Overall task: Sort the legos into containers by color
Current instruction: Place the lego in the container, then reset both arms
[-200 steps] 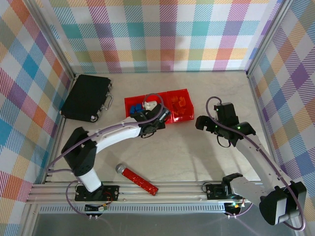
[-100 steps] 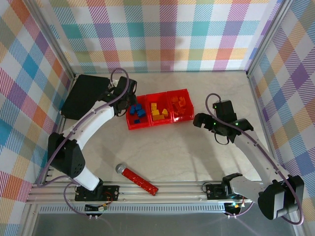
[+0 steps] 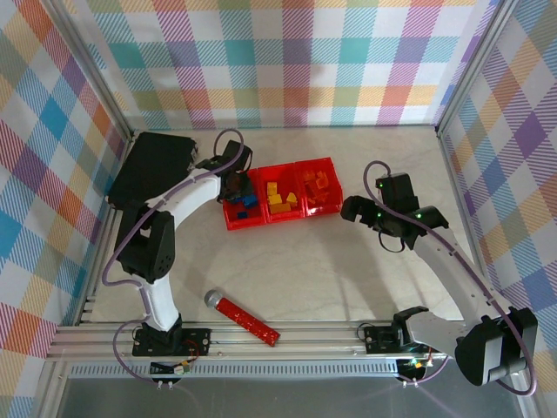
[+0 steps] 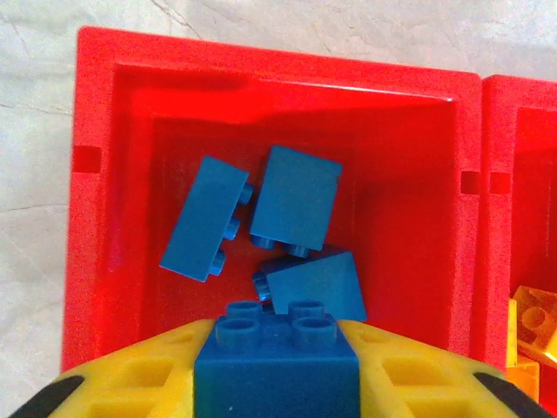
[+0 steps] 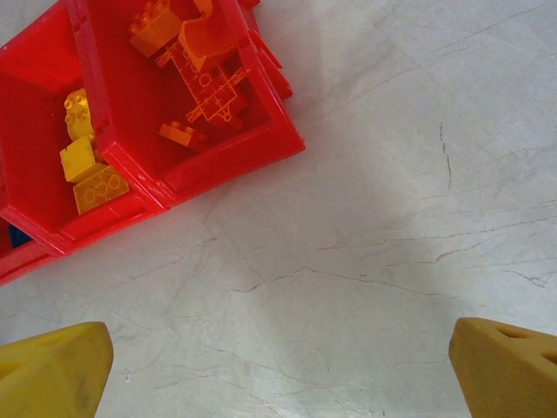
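Left wrist: left jaws hold 1 blue lego [image 4: 274, 370] above 3 blue legos [image 4: 296, 207].

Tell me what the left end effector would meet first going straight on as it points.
Probably the nearest loose blue lego in the red bin, touched first by the blue lego it carries; depth unclear.

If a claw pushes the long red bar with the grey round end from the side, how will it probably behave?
The red bar looks stiff and straight, so it would likely move as one piece. Its grey round end may let it pivot or roll a little. The table looks smooth, so sliding seems easy.
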